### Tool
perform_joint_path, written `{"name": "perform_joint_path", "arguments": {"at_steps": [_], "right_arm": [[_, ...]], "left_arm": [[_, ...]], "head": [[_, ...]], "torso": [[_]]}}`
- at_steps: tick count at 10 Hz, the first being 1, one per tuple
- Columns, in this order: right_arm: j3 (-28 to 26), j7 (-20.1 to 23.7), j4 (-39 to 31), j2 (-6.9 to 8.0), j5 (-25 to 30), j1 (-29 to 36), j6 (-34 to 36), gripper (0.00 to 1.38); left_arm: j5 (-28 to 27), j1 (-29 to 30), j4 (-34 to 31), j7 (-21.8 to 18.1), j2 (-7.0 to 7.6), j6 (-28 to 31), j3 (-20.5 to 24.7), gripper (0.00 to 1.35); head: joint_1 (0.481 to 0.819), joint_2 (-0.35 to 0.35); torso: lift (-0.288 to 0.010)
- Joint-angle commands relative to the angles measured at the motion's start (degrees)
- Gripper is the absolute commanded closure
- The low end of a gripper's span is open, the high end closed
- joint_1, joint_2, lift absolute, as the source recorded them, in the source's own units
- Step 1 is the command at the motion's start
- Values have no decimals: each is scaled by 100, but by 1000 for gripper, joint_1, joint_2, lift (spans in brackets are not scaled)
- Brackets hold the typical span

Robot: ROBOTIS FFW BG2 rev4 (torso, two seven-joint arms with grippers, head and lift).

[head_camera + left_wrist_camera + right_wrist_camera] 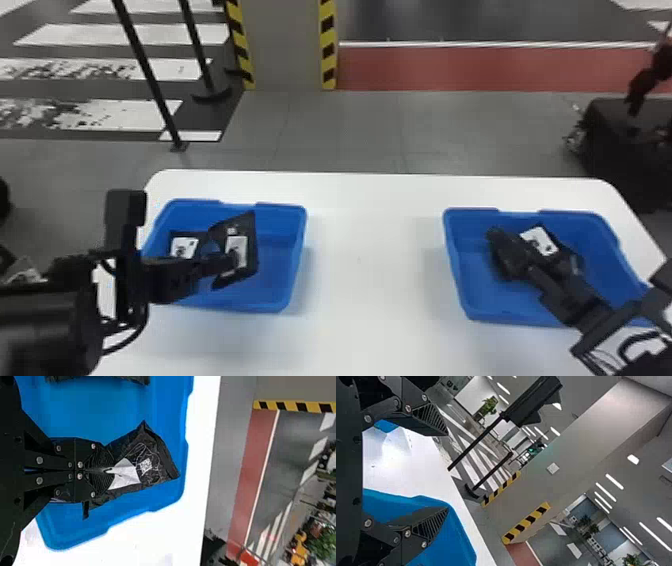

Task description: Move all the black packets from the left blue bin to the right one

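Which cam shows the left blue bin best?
Head view, since it takes in nearly the whole left bin. Left wrist view: part of it, closer, behind the packet in the left tool. Right wrist view: a small corner.

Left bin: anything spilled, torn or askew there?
No spill or visible tear. The black packet in the left gripper is tilted, its white label creased at the fingertips, probably from the grip rather than damage. The other packet lies label-up in the left bin.
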Motion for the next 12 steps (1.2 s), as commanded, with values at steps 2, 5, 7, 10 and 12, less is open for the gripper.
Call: {"name": "perform_joint_path", "arguments": {"at_steps": [2, 5, 7, 10, 12], "right_arm": [[153, 71, -124, -3, 180, -113, 134, 395], [496, 177, 73, -3, 207, -451, 148, 401], [768, 221, 438, -3, 286, -915, 232, 401], [856, 265, 748, 6, 479, -1337, 260, 395], [997, 274, 607, 6, 462, -1323, 274, 392]], "left_arm": [[137, -124, -233, -534, 13, -256, -423, 1213], [366, -855, 738, -816, 48, -903, -1373, 1213], [594, -1361, 1286, -930, 39, -1142, -1961, 1213], [1086, -1671, 1806, -991, 13, -1240, -2419, 1213], [1148, -1671, 1919, -983, 4, -1254, -2445, 1213]], "head": [[695, 45], [695, -16], [695, -53], [695, -95], [695, -115]], "torso": [[-110], [-110], [-110], [-110], [-110]]}}
